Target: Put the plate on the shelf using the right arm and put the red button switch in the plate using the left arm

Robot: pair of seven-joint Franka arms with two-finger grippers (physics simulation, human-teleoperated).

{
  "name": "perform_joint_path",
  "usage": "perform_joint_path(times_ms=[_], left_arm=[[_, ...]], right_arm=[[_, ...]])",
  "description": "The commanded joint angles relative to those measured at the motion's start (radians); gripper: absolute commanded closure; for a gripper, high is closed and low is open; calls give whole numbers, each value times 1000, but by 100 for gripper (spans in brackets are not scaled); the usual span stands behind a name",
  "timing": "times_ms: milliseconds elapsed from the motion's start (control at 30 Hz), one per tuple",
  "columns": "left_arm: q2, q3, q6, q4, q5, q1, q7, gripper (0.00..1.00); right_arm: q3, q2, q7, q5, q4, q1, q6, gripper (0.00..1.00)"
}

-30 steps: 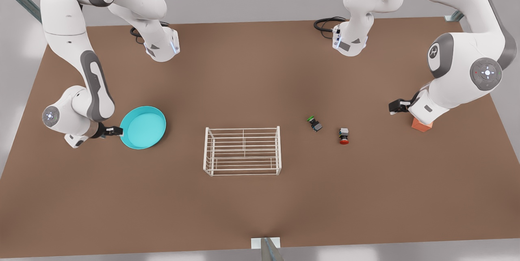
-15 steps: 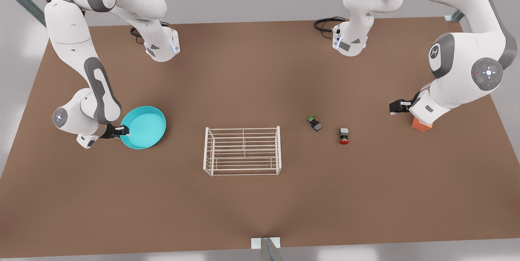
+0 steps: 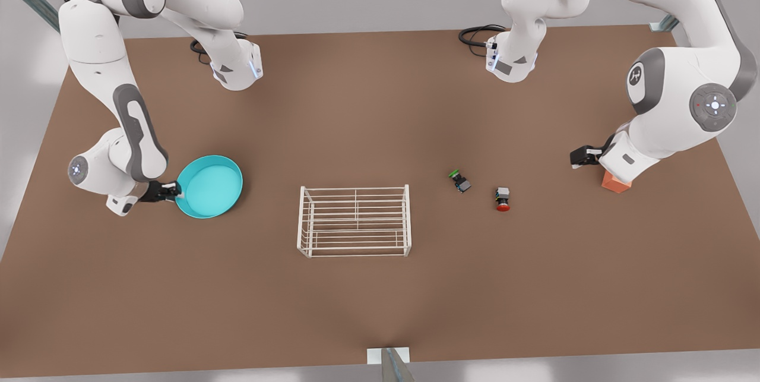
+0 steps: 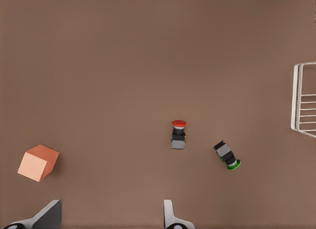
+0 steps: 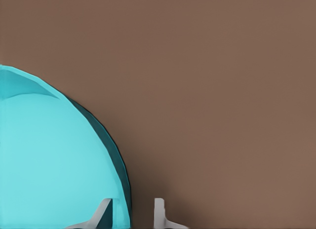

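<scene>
The turquoise plate (image 3: 211, 186) lies flat on the table at the front view's left. My right gripper (image 3: 173, 191) is at its left rim. In the right wrist view the two fingers stand apart astride the rim of the plate (image 5: 49, 155), one inside and one outside, so the right gripper (image 5: 131, 211) is open around it. The white wire shelf (image 3: 354, 221) stands mid-table. The red button switch (image 3: 503, 199) lies on its side to the shelf's right. My left gripper (image 3: 580, 157) hangs open well to the right of it, with the switch (image 4: 178, 134) ahead of its spread fingers (image 4: 170, 214).
A green-capped switch (image 3: 459, 180) lies between the shelf and the red one. An orange-red cube (image 3: 614, 183) sits under the left arm's wrist, near the table's right edge. A corner of the shelf (image 4: 303, 98) appears in the left wrist view.
The right gripper pushed in over the plate's rim, then drew back slightly to the left. Plate, shelf, switches and the left arm stayed put.
</scene>
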Motion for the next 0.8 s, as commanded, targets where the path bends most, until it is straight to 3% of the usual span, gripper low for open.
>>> perform_joint_path(times_ms=[0, 100, 200, 367, 767], left_arm=[[-1, 0, 0, 1, -5, -1, -1, 0], [-1, 0, 0, 1, -7, 1, -1, 0], [13, 0, 0, 18, -5, -6, -3, 0], [14, 0, 0, 18, -7, 2, -52, 0], [19, 0, 0, 18, 3, -3, -57, 0]], right_arm=[[4, 4, -123, 45, 3, -1, -64, 54], [6, 11, -127, 49, 5, -1, -76, 57], [6, 11, -138, 49, 11, -1, -82, 68], [6, 11, -150, 49, 15, -1, -98, 77], [18, -84, -207, 160, 101, 5, -362, 78]])
